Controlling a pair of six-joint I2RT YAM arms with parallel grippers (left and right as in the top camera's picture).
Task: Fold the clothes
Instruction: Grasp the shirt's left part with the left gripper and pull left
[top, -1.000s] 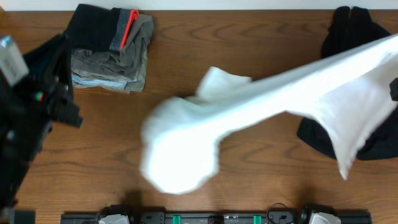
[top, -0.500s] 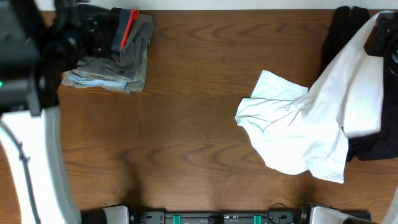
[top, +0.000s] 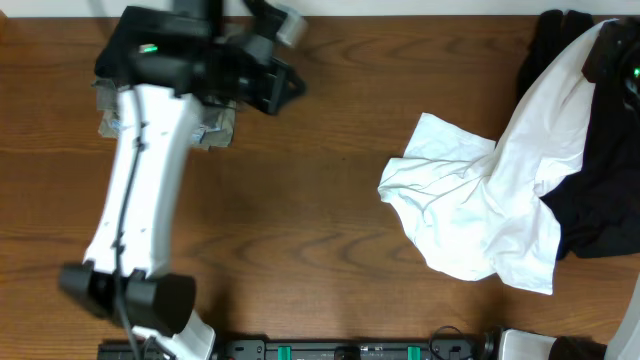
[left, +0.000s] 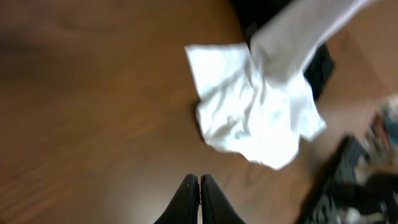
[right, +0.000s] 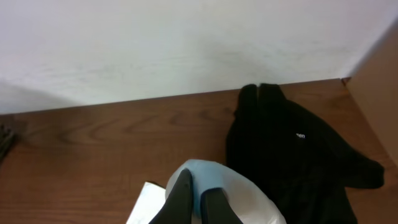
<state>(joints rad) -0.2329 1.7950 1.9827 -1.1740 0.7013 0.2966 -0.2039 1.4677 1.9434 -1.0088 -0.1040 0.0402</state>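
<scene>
The white T-shirt (top: 470, 215) lies crumpled on the right half of the table, and one end rises to my right gripper (top: 608, 48) at the far right back. Its print is hidden. In the right wrist view my right gripper (right: 195, 194) is shut on a bunch of the white T-shirt (right: 242, 202). My left gripper (top: 288, 88) is shut and empty, high over the back left of the table. In the left wrist view its jaws (left: 199, 185) are pressed together, far from the T-shirt (left: 252, 115).
A stack of folded dark and grey garments (top: 215, 125) sits at the back left, mostly under my left arm. A black garment (top: 600, 205) lies at the right edge under the T-shirt; it also shows in the right wrist view (right: 292, 149). A wall runs behind the table.
The T-shirt was stretched across the table; it has dropped into a heap on the right, held only by my right gripper. My left arm came down and swung right, over the folded stack.
</scene>
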